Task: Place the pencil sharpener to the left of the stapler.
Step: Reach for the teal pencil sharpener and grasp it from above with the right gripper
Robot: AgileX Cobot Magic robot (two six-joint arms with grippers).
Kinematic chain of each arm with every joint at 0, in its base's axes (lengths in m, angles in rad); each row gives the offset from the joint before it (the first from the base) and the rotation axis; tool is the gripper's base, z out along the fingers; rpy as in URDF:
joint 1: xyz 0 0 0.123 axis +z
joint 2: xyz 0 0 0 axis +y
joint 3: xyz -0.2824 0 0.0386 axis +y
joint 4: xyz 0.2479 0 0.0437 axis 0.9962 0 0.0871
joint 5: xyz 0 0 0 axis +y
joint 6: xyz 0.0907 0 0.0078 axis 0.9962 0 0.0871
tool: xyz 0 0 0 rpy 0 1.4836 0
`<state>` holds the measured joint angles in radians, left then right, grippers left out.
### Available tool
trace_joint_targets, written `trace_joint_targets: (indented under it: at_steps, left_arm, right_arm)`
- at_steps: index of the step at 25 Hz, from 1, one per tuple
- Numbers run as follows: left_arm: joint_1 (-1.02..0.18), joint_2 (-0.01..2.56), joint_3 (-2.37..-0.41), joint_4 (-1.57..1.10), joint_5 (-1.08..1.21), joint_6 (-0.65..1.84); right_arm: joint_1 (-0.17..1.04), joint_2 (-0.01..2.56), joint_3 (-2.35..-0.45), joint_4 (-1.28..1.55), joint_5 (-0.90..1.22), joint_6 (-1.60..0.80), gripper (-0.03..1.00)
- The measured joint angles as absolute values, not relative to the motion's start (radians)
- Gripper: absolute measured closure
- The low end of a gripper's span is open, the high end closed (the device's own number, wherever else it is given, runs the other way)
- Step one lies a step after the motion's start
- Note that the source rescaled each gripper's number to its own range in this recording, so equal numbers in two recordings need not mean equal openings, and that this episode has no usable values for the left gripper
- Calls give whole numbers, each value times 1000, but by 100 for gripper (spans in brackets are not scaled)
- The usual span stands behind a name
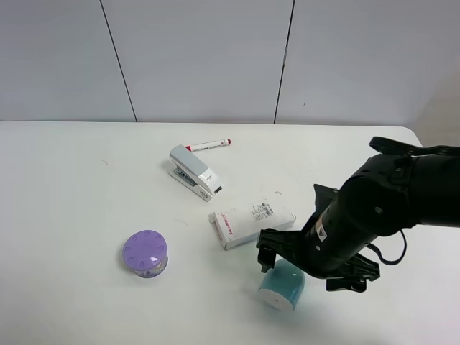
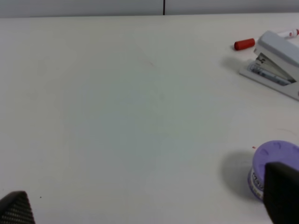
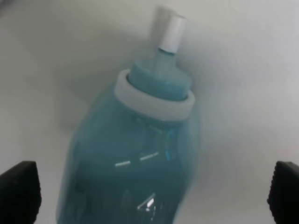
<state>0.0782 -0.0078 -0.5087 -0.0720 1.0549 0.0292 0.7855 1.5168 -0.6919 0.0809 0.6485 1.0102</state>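
Note:
The teal pencil sharpener [image 1: 282, 284] lies on its side near the table's front, right of centre, its white round end facing the front. In the right wrist view its barrel [image 3: 135, 154] fills the middle, small white cap pointing away. My right gripper [image 1: 305, 272] hangs just over it, open, with a fingertip on either side and neither touching it. The white and grey stapler [image 1: 194, 172] sits farther back, left of centre, and also shows in the left wrist view [image 2: 275, 65]. My left gripper [image 2: 149, 205] is open over bare table and holds nothing.
A purple round lidded container [image 1: 145, 254] stands front left. A white box with red print [image 1: 251, 221] lies between the stapler and the sharpener. A red-capped marker [image 1: 208, 144] lies behind the stapler.

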Motion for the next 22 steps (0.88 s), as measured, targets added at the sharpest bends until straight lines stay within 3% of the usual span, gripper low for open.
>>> trace_joint_targets:
  at_steps: [22]
  left_arm:
    - [78, -8, -509, -72, 1055, 29]
  right_arm:
    - [785, 1633, -692, 124, 586, 1001, 3]
